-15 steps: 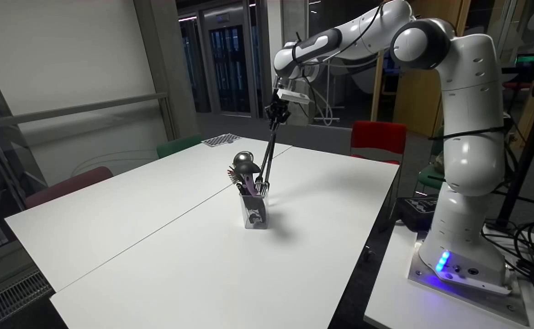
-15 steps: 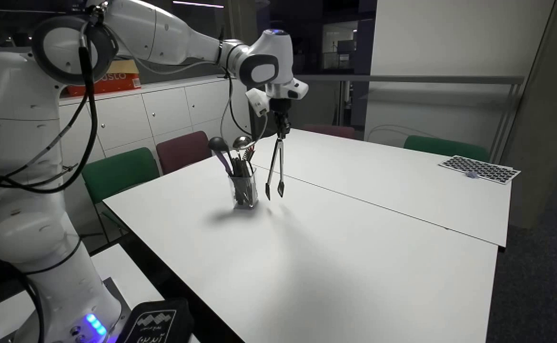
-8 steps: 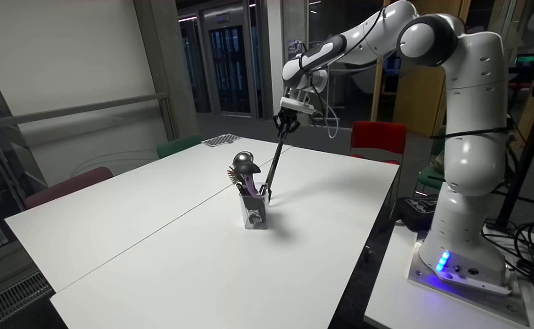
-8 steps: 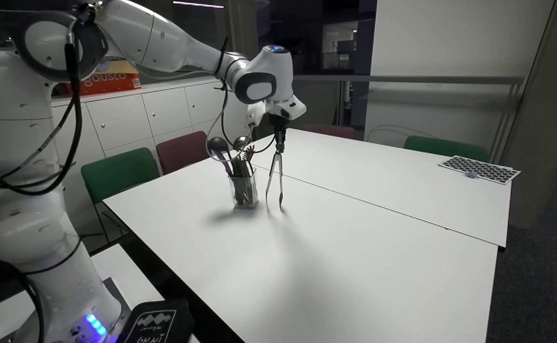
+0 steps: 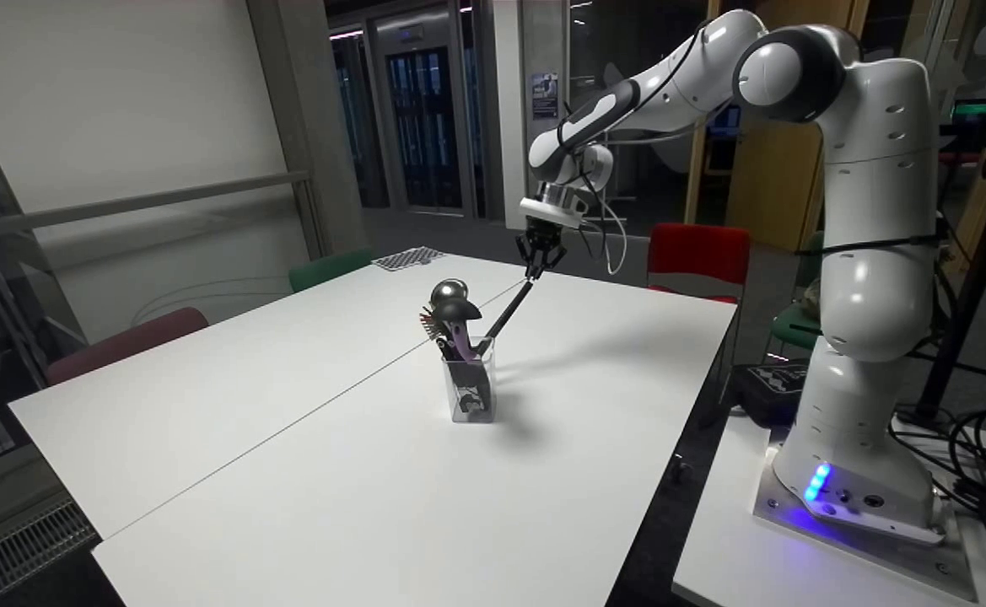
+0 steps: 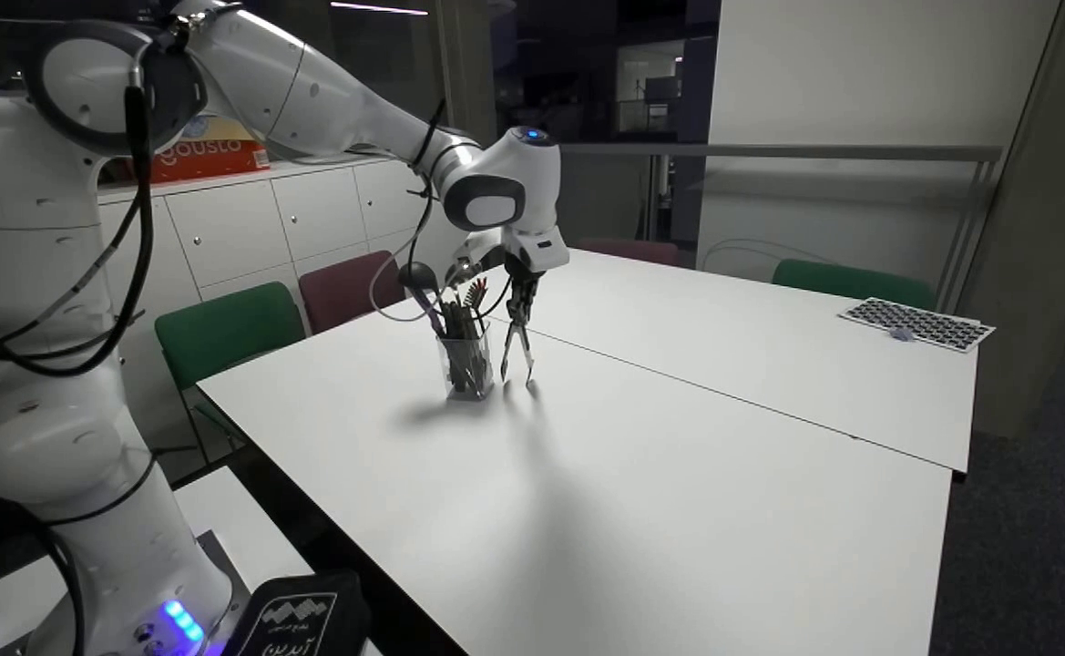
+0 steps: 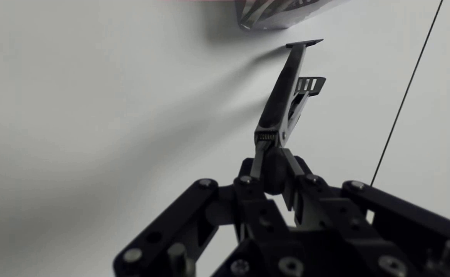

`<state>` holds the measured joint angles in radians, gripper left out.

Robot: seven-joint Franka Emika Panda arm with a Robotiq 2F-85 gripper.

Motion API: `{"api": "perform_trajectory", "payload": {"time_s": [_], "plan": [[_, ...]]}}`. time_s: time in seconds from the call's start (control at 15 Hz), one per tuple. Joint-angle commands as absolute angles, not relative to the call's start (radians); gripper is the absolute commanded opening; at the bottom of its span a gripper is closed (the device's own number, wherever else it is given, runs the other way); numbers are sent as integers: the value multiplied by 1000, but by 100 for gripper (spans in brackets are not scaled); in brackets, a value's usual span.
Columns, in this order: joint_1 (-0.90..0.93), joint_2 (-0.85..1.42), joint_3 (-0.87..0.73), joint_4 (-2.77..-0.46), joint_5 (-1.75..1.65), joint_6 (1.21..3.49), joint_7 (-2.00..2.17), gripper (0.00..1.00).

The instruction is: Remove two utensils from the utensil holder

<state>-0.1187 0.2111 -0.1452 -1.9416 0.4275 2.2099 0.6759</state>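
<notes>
Find long, black-and-silvery metal tongs (image 7: 280, 96) outside the upright, see-through, square-sided utensil holder (image 5: 457, 409), slanting just beside it with legs spread, low over or on the white flat-topped table (image 5: 358, 489), cannot tell which. Note black two-fingered gripper (image 7: 275, 169) clamped on the tongs' top end, hanging from white jointed robot arm (image 5: 876, 202). In both exterior views, see purple-handled black ladle (image 5: 457, 310) and silvery round-bowled utensil (image 5: 449, 292) standing in the holder, and black-and-white patterned flat sheet (image 6: 919, 325) well apart on a corner of the table
</notes>
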Motion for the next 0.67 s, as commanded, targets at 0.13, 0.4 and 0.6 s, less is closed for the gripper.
{"api": "perform_trajectory", "payload": {"time_s": [0.13, 0.4, 0.6], "plan": [[-127, 187, -142, -1997, 426, 2128, 672, 3], [-129, 201, -135, -1963, 408, 1932, 538, 3], [-120, 184, -144, -1971, 384, 1907, 527, 3]]}}
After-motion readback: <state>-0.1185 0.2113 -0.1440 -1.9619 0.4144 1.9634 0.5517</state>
